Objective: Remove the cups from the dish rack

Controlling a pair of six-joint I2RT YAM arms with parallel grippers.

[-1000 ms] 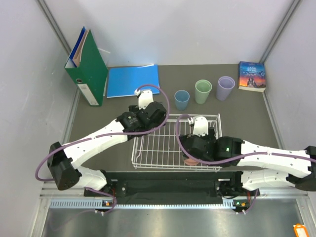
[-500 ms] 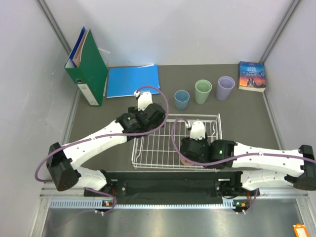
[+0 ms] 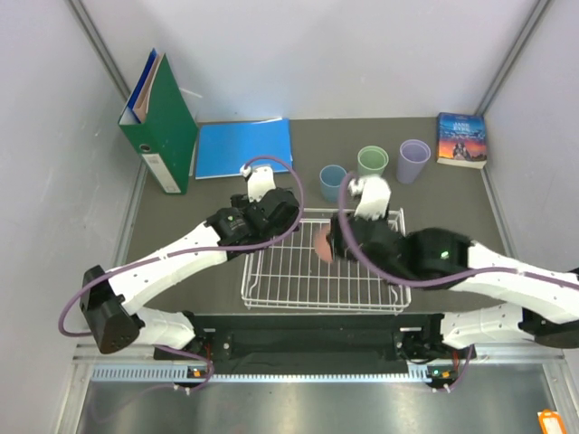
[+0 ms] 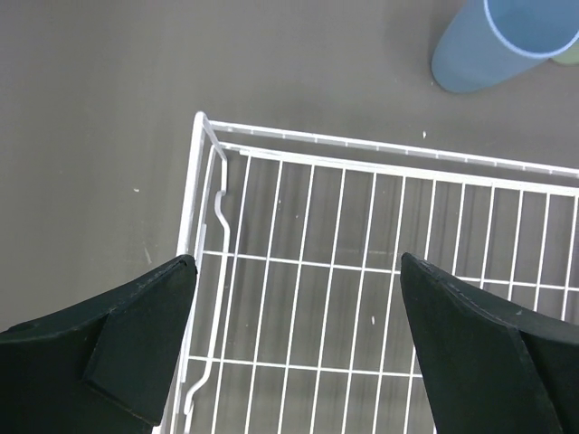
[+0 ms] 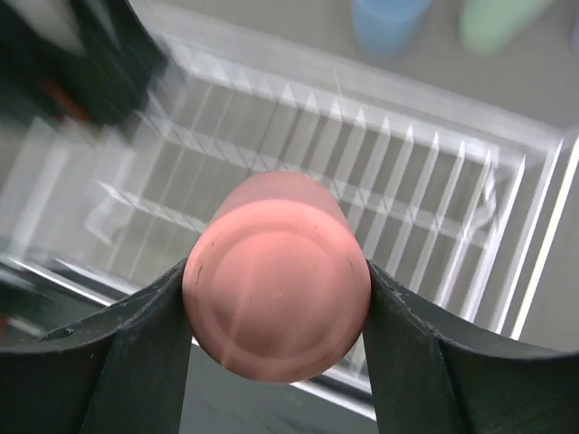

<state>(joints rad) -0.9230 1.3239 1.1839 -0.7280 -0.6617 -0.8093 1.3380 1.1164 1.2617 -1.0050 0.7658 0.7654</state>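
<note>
My right gripper (image 3: 327,244) is shut on the salmon pink cup (image 5: 276,287), base toward its camera, and holds it above the white wire dish rack (image 3: 271,291); the cup shows as a pink sliver (image 3: 322,243) in the top view. The rack (image 5: 507,194) below it holds nothing. My left gripper (image 4: 298,307) is open and empty over the rack's far left corner (image 4: 201,122). The dusty blue cup (image 3: 332,183), sage green cup (image 3: 372,165) and lavender cup (image 3: 413,160) stand upright on the table behind the rack. The blue cup (image 4: 498,41) also shows in the left wrist view.
A green binder (image 3: 158,122) stands at the back left beside a blue folder (image 3: 244,147) lying flat. A book (image 3: 461,138) lies at the back right. Grey walls close in both sides.
My right gripper has lifted the salmon pink cup from the rack's near side and swung it up and toward the far side. My left arm has barely moved.
</note>
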